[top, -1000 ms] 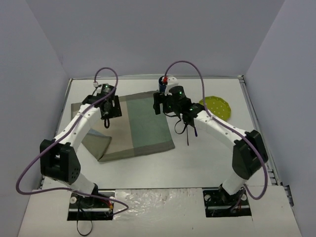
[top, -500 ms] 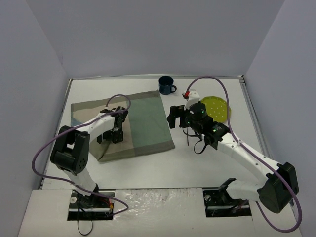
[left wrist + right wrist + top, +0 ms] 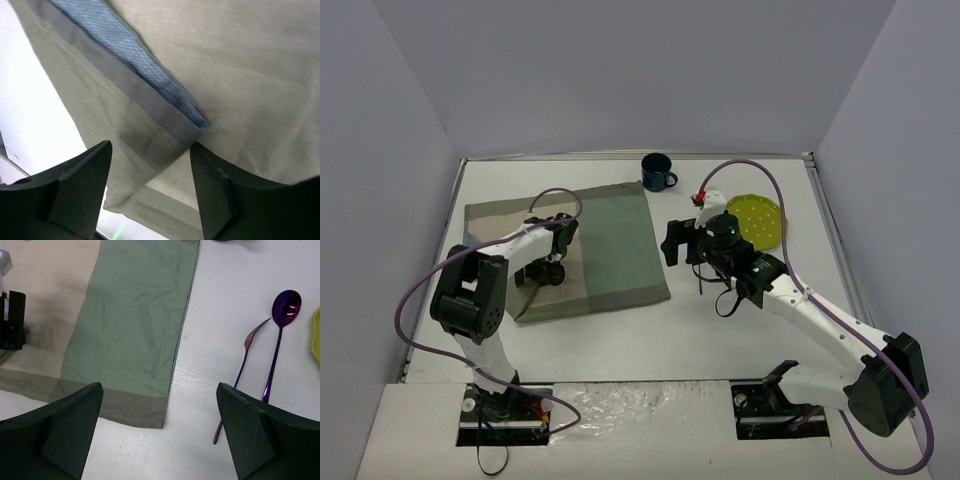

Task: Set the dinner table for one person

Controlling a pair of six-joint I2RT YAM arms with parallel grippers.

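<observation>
The white dinner table [image 3: 620,345] carries a beige and green placemat [image 3: 605,250]. My left gripper [image 3: 542,272] is open low over the mat's near-left part. In the left wrist view its jaws [image 3: 150,200] straddle a turned-over edge that shows the blue underside [image 3: 150,75]. My right gripper [image 3: 672,242] is open and empty above the mat's right edge. In the right wrist view its jaws [image 3: 157,440] hang over the mat's near-right corner [image 3: 150,410]. A purple spoon [image 3: 280,340] and fork [image 3: 243,367] lie right of the mat.
A dark blue mug [image 3: 657,172] stands at the back behind the mat. A yellow-green plate [image 3: 760,218] lies at the right, partly behind my right arm. Its edge [image 3: 316,340] shows in the right wrist view. The cutlery [image 3: 701,283] lies under my right arm.
My right arm has drawn back from the mug to the mat's right edge. My left arm has come down onto the mat's near-left part, and the corner there is still folded over.
</observation>
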